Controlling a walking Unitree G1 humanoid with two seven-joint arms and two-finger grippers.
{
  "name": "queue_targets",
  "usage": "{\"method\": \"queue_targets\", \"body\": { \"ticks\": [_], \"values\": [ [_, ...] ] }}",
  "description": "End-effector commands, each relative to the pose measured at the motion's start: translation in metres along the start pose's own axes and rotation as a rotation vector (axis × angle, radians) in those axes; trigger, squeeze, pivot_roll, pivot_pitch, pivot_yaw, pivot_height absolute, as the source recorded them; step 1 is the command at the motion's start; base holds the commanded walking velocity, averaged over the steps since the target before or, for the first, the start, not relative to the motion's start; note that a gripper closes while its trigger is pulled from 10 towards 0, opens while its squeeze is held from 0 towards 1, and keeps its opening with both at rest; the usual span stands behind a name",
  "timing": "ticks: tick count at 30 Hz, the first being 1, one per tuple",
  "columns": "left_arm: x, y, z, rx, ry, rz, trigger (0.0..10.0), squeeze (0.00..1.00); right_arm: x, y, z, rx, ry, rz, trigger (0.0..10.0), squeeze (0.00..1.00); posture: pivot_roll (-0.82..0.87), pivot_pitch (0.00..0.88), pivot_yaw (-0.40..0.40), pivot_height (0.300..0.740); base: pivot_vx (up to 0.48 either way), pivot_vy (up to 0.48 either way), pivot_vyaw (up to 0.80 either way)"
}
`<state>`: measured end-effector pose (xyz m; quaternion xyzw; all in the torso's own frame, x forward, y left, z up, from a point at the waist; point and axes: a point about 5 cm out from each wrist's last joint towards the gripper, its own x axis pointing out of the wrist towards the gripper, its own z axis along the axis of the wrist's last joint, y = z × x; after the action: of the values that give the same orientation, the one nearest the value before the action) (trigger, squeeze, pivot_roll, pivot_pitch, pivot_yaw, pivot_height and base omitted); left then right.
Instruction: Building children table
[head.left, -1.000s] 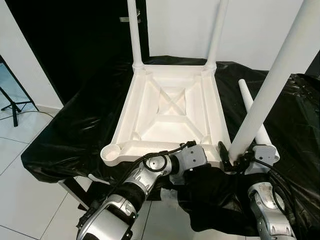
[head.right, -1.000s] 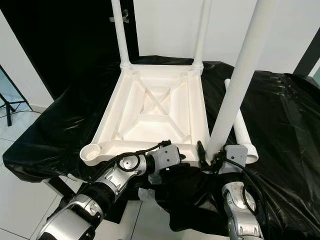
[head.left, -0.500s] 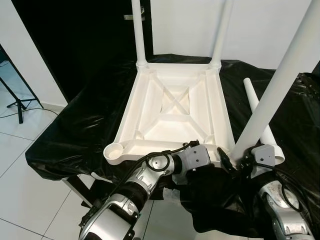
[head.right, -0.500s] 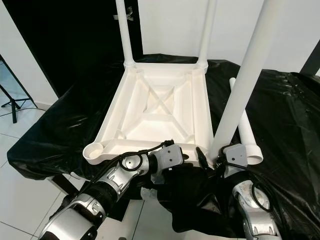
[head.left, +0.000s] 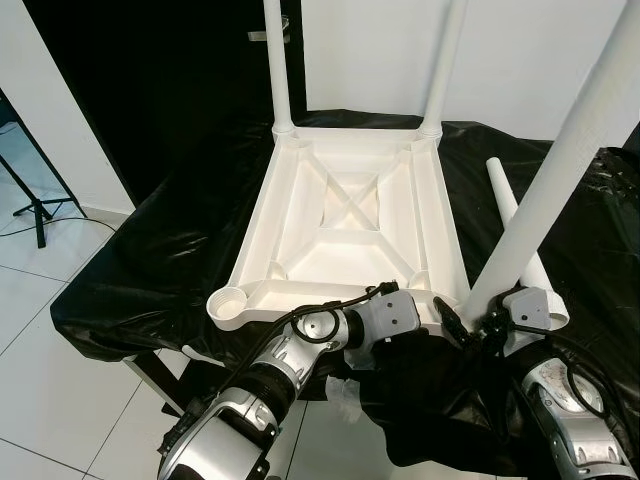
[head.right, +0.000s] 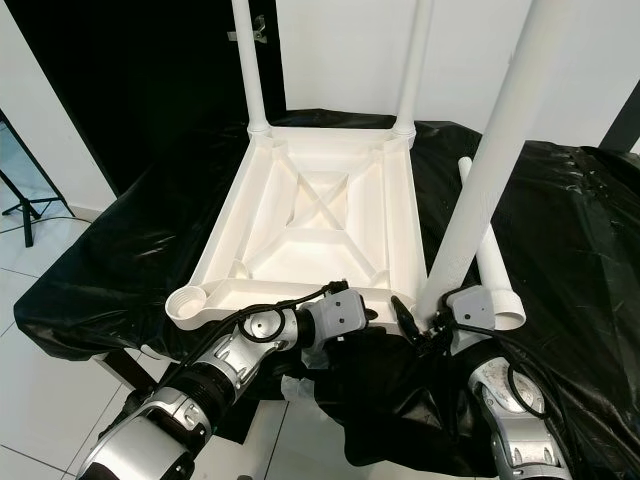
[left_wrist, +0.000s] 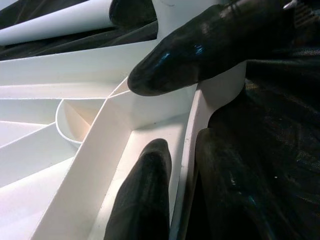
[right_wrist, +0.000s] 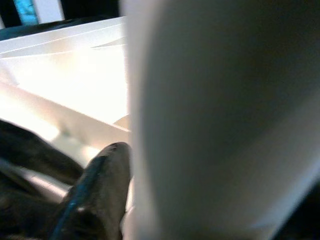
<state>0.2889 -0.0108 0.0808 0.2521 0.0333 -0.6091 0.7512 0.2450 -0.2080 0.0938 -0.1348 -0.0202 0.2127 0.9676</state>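
More tilted now: right hand's (head.left: 468, 328) upright leg (head.left: 560, 170).

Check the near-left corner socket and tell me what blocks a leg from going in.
Nothing visible blocks it. The open socket at the upturned tabletop's near-left corner shows an unobstructed mouth. The spare leg lies on the black sheet beyond the right tool, which grips another leg.

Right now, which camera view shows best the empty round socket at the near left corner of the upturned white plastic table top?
The left eye view: the empty round socket is whole and unobstructed. The right eye view shows it equally whole.
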Motion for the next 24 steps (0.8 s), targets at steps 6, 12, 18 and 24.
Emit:
{"method": "queue_targets", "body": {
  "ticks": [6,12,18,24],
  "values": [
    [-0.004,-0.026,-0.041,-0.116,0.166,-0.047,10.0,0.00,-0.006,0.003,-0.011,0.056,0.057,-0.020,0.0,0.00,0.18,0.000,-0.001,0.740,0.000,0.000,0.00],
    [-0.002,-0.025,-0.039,-0.112,0.165,-0.049,10.0,0.00,-0.004,0.033,-0.021,0.114,0.073,-0.371,0.0,0.00,0.17,0.000,0.006,0.740,0.000,0.000,0.00],
    [-0.002,-0.028,-0.041,-0.105,0.173,-0.063,10.0,0.00,0.004,0.014,-0.021,0.093,0.106,-0.562,0.0,0.00,0.17,0.000,0.008,0.740,0.000,0.000,0.00],
    [-0.002,-0.026,-0.040,-0.105,0.169,-0.058,10.0,0.00,0.008,0.019,-0.021,0.100,0.120,-0.514,10.0,0.00,0.17,0.000,0.009,0.740,0.000,0.000,0.00]
  ]
}}
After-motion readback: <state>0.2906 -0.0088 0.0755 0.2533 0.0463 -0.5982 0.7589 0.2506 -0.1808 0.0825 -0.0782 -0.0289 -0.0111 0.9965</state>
